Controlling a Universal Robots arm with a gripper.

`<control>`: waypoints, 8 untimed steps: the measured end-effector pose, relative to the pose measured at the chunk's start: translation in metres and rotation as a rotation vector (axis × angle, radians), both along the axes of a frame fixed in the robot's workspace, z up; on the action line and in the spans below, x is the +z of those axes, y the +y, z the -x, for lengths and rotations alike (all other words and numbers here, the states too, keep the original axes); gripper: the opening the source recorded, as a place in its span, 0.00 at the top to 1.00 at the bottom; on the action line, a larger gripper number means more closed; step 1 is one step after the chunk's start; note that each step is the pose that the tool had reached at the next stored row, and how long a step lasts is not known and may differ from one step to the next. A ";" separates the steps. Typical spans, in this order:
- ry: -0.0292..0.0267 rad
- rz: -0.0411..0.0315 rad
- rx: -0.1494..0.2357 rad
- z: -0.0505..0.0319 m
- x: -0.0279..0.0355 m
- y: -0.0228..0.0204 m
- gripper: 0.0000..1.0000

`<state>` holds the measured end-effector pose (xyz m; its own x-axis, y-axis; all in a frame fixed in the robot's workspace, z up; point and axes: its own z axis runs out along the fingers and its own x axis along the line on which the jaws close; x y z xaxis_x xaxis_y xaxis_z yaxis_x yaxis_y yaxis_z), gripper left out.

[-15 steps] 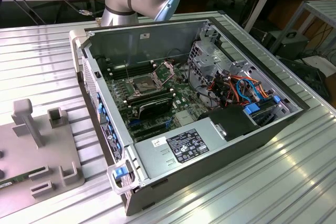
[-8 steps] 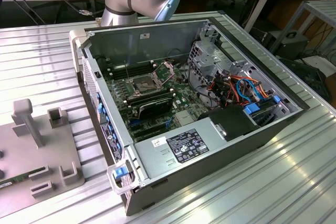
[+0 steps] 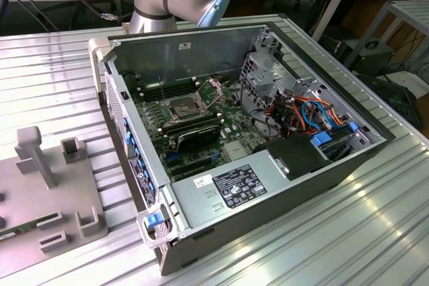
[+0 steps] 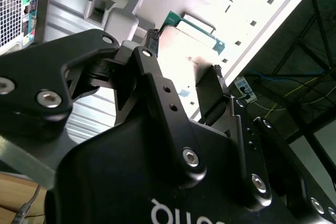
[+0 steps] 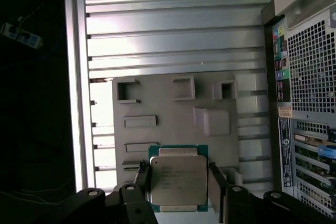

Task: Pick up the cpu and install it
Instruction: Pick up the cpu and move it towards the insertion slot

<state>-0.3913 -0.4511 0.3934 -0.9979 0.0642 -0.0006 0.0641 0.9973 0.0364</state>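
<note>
While over fixture plate [image 5: 173, 109], cpu [image 5: 178, 182] in claw [image 5: 178, 168], case [image 5: 310, 51] alongside.

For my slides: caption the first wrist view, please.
Gripper clasping the cpu over the grey fixture plate.

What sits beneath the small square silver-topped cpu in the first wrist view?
Beneath the cpu, clamped in the black gripper, lies a grey moulded fixture plate with rectangular pockets on the ribbed aluminium table. Whatever part of the plate is directly below the chip is covered.
</note>
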 end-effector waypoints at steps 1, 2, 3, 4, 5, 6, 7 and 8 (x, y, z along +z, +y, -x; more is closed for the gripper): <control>0.0000 0.0000 0.000 -0.0017 0.0000 0.0000 0.46; 0.0000 0.0000 0.000 -0.0029 0.0000 0.0000 0.46; 0.0000 0.0000 0.000 -0.0046 -0.0001 0.0000 0.46; 0.0000 0.0000 0.000 -0.0059 -0.0001 0.0000 0.46; 0.0000 0.0000 0.000 -0.0071 -0.0001 0.0000 0.46; -0.0001 -0.0001 0.000 -0.0082 -0.0002 0.0000 0.46; -0.0001 -0.0001 0.000 -0.0092 -0.0002 0.0000 0.46; -0.0001 -0.0001 0.000 -0.0095 -0.0002 0.0001 0.46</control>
